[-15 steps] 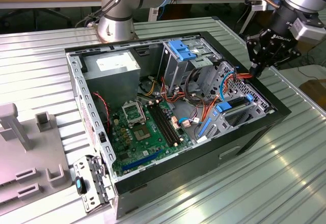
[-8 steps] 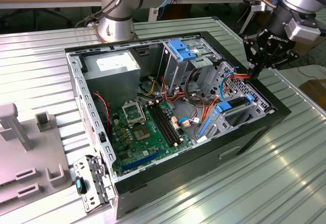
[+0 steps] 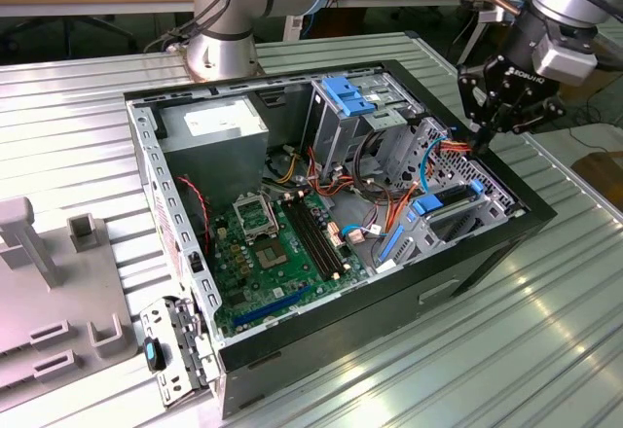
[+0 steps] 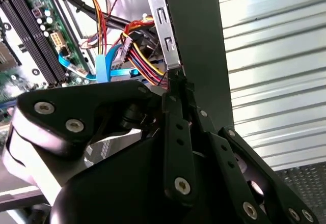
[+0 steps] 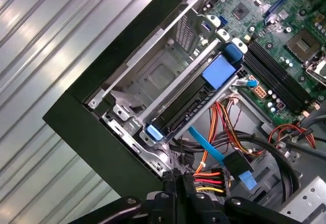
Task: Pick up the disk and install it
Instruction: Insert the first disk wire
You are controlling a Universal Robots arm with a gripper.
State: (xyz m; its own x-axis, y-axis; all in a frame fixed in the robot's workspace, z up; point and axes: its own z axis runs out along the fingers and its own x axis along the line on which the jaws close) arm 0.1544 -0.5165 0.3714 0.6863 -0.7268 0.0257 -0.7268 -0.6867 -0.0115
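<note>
The disk (image 3: pixel 450 206) lies flat in the low drive bay at the corner of the open computer case (image 3: pixel 531 216) on the exterior view's right. Its dark body sits between blue carrier rails. In the first wrist view the disk (image 5: pixel 186 104) sits inside the metal bay with a blue tab at each end. My gripper (image 3: pixel 482 141) hangs just above the case wall, beside the disk's far end and a bundle of coloured cables (image 5: pixel 209 180). Its fingers (image 4: pixel 174 107) are nearly shut, most likely with something thin between them.
Inside the case are a green motherboard (image 3: pixel 273 243), a tall metal cage with a blue latch (image 3: pixel 346 92) and a grey power supply (image 3: pixel 214 126). A grey fixture (image 3: pixel 44 292) stands on the ribbed metal table at the exterior view's left. The arm's base (image 3: pixel 226 29) stands behind the case.
</note>
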